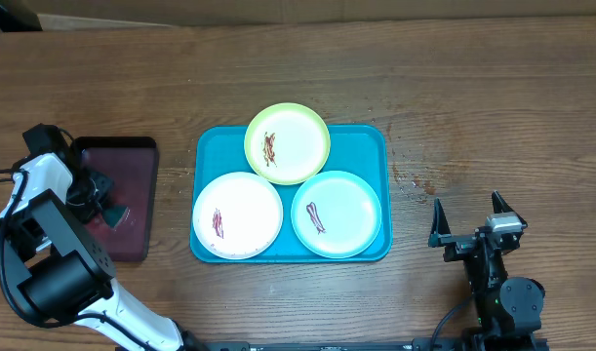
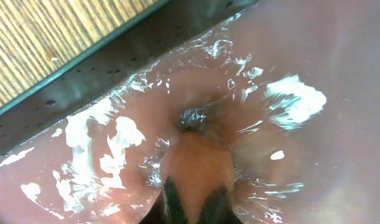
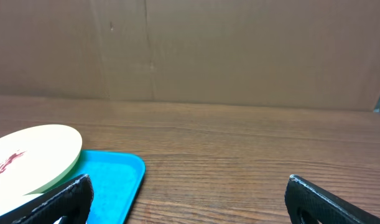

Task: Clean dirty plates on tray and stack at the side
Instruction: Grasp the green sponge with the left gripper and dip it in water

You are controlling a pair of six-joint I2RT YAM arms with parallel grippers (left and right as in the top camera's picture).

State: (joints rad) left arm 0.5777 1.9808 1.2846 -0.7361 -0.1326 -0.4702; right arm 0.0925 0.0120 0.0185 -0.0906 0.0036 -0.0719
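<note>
Three plates lie on the turquoise tray (image 1: 372,142), and each has reddish-brown streaks. The yellow-green plate (image 1: 288,143) is at the back, the white plate (image 1: 237,215) front left, the pale mint plate (image 1: 337,214) front right. My left gripper (image 1: 108,203) is down in the dark maroon tray (image 1: 132,161), left of the turquoise tray. In the left wrist view its fingers (image 2: 196,202) are shut on a pinkish-orange soft piece (image 2: 197,165) pressed against the glossy maroon tray floor (image 2: 314,155). My right gripper (image 1: 467,226) is open and empty, well above the table right of the turquoise tray.
The right wrist view shows the right gripper (image 3: 190,202), the yellow-green plate (image 3: 28,155), a corner of the turquoise tray (image 3: 118,177), bare wood and a cardboard wall (image 3: 239,50) behind. Dark spots (image 1: 415,183) mark the wood right of the tray.
</note>
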